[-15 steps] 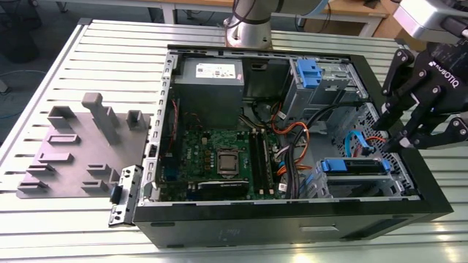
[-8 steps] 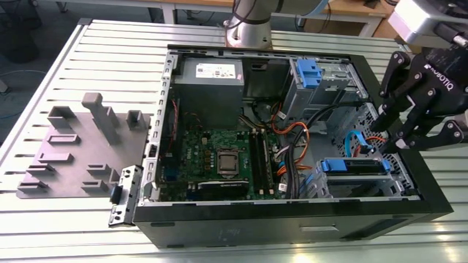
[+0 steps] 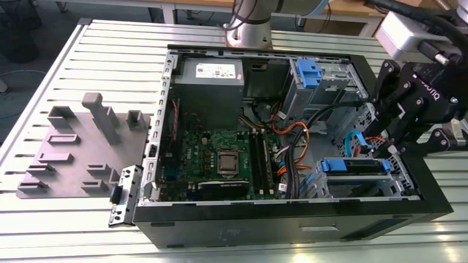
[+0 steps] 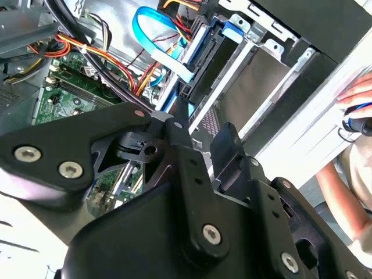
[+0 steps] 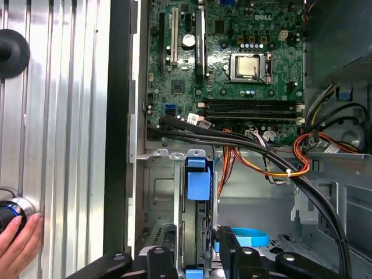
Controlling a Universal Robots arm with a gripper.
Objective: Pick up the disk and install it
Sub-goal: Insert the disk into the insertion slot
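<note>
The disk lies in the drive bay at the case's front corner, on the exterior view's right, its blue rail facing up. In the first wrist view the disk stands edge-on in the metal bay. My gripper straddles its near end, with one black finger on each side and a slim gap to each. In the second wrist view the disk runs away from my gripper. The exterior view has the gripper hanging open just over the bay's outer end.
The open computer case lies on a slatted metal table. Inside are a motherboard, a grey power-supply box, a blue-tabbed cage and loose cables. A grey fixture plate lies to the left. A person's hand rests nearby.
</note>
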